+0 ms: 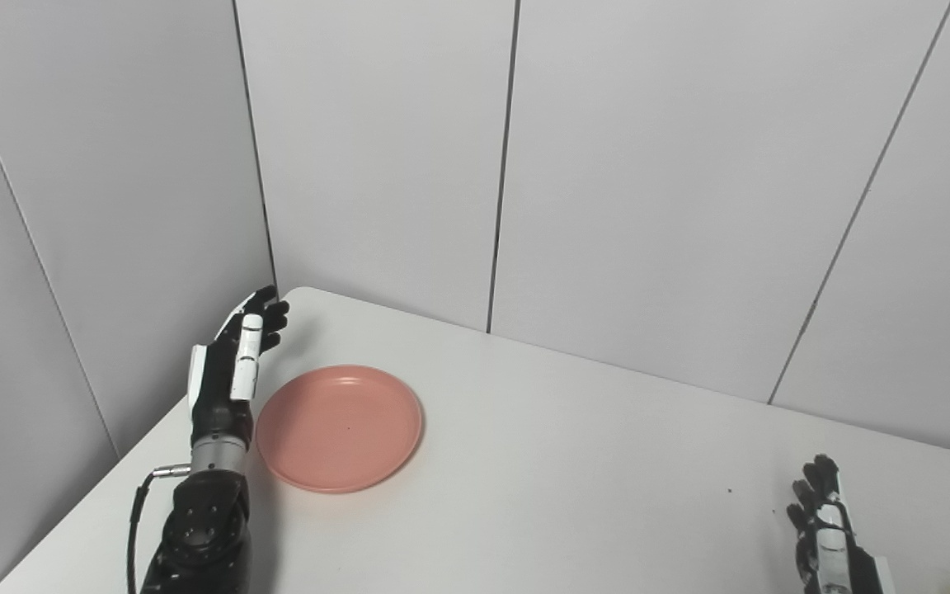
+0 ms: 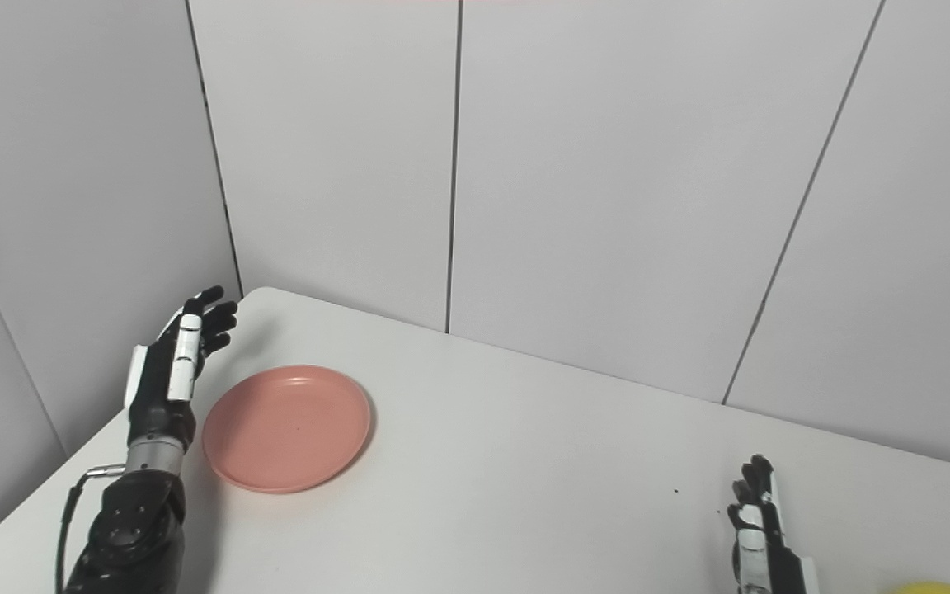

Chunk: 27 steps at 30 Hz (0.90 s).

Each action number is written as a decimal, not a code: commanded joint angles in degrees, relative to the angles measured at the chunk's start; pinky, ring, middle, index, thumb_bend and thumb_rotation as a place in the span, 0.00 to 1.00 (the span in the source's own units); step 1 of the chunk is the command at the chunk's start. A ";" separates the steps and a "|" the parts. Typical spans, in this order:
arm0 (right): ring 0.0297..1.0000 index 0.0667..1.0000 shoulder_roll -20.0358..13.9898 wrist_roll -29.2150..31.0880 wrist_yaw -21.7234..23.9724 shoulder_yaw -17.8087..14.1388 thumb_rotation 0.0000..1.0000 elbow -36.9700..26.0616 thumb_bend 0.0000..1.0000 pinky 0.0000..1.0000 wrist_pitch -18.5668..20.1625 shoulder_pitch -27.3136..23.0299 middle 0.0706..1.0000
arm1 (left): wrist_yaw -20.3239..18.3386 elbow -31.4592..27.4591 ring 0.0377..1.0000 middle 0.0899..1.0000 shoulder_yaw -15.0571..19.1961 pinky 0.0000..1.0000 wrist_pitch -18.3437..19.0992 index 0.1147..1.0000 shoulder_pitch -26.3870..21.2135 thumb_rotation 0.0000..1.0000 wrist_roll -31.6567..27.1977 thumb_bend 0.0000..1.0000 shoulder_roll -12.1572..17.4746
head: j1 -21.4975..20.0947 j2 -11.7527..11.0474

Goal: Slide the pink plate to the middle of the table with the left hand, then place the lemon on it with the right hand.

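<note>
Left hand (image 1: 232,363) is up on edge at the table's left side, fingers (image 1: 269,309) spread and extended, grasping nothing — palm faces the round, shallow pink plastic plate (image 1: 340,427), which sits flat just beside it on the thumb side, not clearly touching. Plate is near the left far corner of the white table (image 1: 566,478), not mid-table. Right hand (image 2: 759,532) is low at the bottom edge, fingers loosely apart, empty. Yellow lemon (image 2: 928,588) — only a sliver visible at the frame edge, to the outer side of the right fingers, apart from them.
</note>
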 commanded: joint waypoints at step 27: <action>1.00 1.00 0.55 0.21 0.11 0.00 1.00 -4.52 0.38 1.00 1.25 -0.89 1.00 | -0.72 10.34 0.82 0.78 0.61 0.84 -4.14 0.78 -0.41 1.00 -5.32 0.60 3.34 | 0.60 1.38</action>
